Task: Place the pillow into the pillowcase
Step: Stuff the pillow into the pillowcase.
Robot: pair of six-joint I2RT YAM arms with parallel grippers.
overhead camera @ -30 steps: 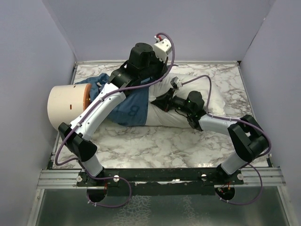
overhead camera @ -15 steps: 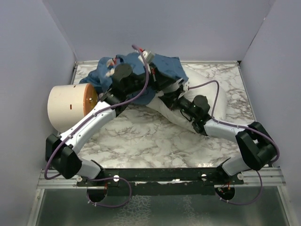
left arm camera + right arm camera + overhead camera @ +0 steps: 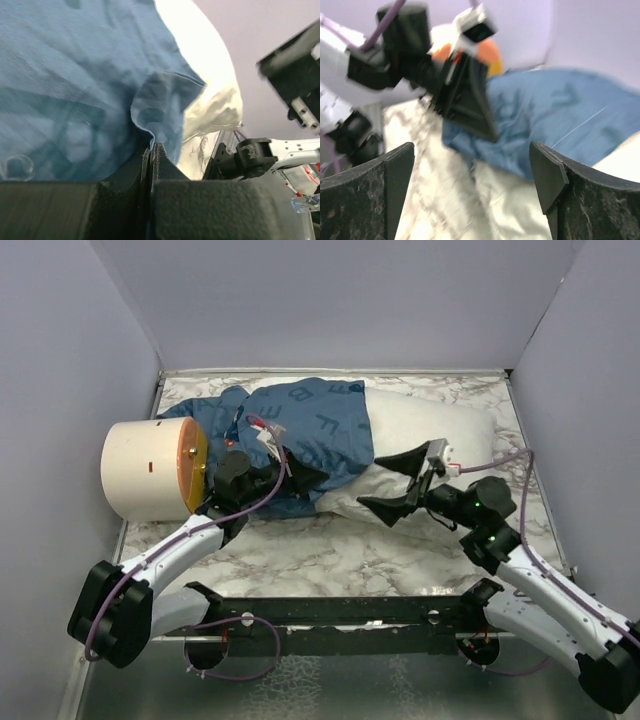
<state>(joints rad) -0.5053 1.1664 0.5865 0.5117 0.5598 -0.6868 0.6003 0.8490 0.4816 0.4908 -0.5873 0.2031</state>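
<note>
The pillow [image 3: 430, 430] is laid along the far side of the table [image 3: 330, 540]; its left part is covered by the pillowcase [image 3: 315, 425], the right half is left bare. The hem is pinched by the left gripper [image 3: 151, 155]. The right gripper [image 3: 398, 482] is spread wide, empty, at the pillow's near edge. The sleeving is judged half done. Next, the bare end must be steadied while the hem is drawn rightward.

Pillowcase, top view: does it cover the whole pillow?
No, the pillowcase covers only the left part of the pillow; the rest lies bare.
</note>
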